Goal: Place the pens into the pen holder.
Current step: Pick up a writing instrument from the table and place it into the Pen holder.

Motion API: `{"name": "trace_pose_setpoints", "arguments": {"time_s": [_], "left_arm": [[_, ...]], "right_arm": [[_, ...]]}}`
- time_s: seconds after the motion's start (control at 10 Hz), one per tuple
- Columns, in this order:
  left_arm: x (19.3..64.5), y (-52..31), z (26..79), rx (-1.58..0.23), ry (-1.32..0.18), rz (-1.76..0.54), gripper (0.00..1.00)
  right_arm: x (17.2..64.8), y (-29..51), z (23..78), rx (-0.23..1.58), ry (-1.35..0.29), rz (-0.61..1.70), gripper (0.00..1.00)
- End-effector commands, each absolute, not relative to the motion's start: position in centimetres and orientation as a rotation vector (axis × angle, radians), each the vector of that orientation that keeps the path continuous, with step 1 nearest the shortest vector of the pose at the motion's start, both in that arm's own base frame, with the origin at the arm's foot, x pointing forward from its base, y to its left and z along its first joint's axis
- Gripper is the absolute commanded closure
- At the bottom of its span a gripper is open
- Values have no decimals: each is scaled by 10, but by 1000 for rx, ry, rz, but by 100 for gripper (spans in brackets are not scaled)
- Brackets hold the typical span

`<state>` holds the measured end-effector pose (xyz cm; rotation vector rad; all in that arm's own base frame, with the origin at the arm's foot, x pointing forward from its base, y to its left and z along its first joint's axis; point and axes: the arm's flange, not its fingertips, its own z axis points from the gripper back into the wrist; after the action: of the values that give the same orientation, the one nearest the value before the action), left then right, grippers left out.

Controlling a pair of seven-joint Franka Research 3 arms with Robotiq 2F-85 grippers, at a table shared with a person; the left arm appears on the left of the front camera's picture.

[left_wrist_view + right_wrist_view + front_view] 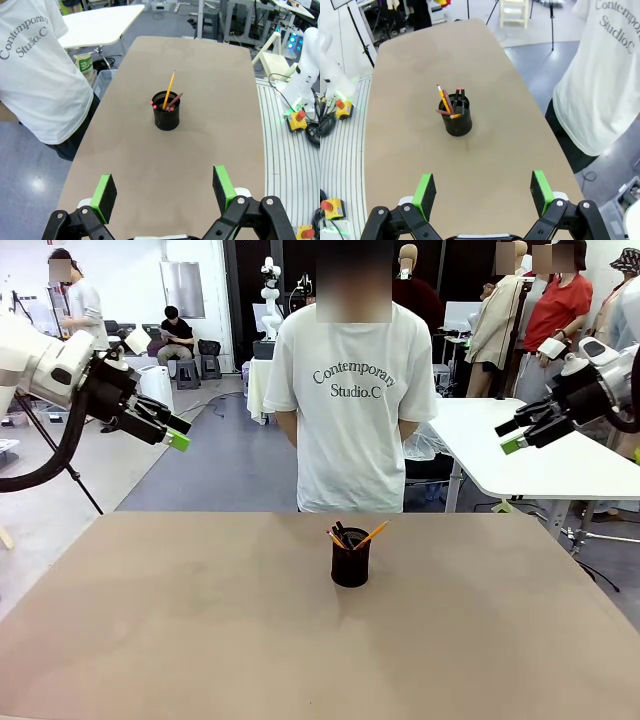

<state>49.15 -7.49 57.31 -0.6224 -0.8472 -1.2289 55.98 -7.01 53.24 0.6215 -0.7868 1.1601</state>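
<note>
Cup: small black round mesh cup (350, 563) upright mid-table (150, 640), matte tan top.
Pens: slim sticks (350, 536) standing inside cup, leaning.
Left claw (178, 434): open, empty, raised.
Right claw (511, 437): open, empty, raised.

Matt brown table (200, 640), black holder (350, 565)

A person in a white printed T-shirt (350, 400) stands at the far edge of the brown tabletop (200, 640), midway between the two pincers. A white table (520, 450) stands just beneath the right pincer, beyond the tabletop.
</note>
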Motion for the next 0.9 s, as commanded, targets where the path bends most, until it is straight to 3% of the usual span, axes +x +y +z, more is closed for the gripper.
{"name": "trace_pose_setpoints", "arguments": {"time_s": [0.0,0.8], "left_arm": [[491,-73,573,-619,-845,-1227,0],[491,-73,573,-619,-845,-1227,0]], "right_arm": [[559,-69,531,626,-788,1159,0],[559,-69,531,626,-788,1159,0]]}}
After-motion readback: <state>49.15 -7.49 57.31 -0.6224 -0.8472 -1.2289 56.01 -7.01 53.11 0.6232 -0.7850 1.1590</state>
